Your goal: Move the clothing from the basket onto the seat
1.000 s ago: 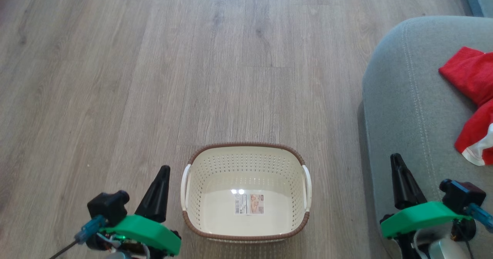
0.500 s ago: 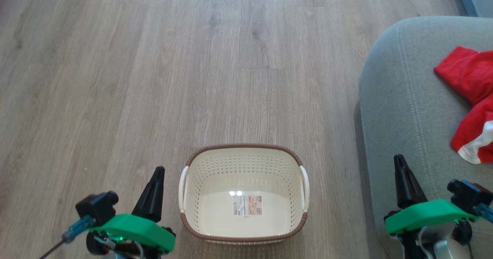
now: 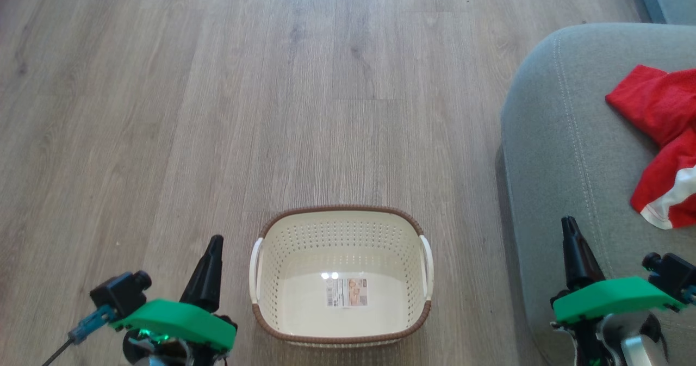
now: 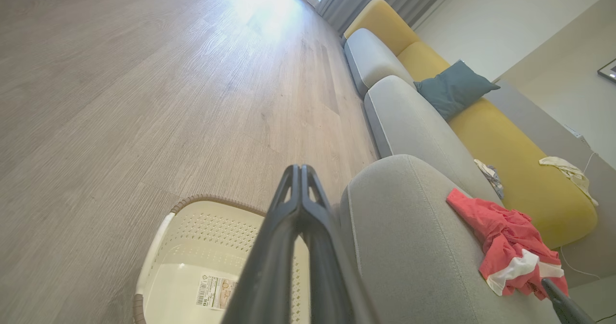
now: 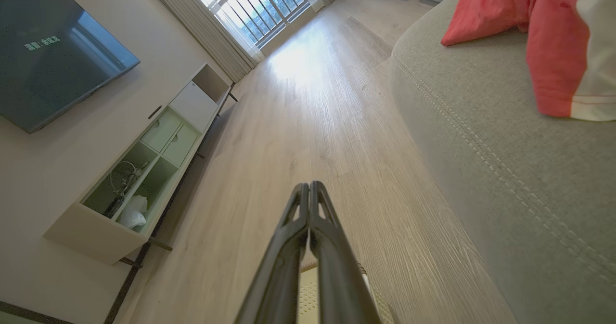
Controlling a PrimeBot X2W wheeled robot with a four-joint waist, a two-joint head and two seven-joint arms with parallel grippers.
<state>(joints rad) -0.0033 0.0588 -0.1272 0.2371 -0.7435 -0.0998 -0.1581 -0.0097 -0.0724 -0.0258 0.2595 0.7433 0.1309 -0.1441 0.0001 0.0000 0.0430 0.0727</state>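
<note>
Head view: one cream perforated plastic basket on the floor, bare but for its label, so the job looks done. One heap of red, white-trimmed clothing lies on the grey fabric seat. Left wrist: left gripper pinched closed, empty. Right wrist: right gripper likewise, nothing left to grab.

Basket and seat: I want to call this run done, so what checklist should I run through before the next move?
1. The basket is empty: ok, just its label on the bottom.
2. The clothing is on the seat: ok, a red heap lies on the grey cushion.
3. Both garments are in that heap: cannot tell, it is bunched.
4. The left gripper is shut, holding nothing: ok.
5. The right gripper is shut, holding nothing: ok.
6. The floor around the basket has no clothing on it: ok.
</note>
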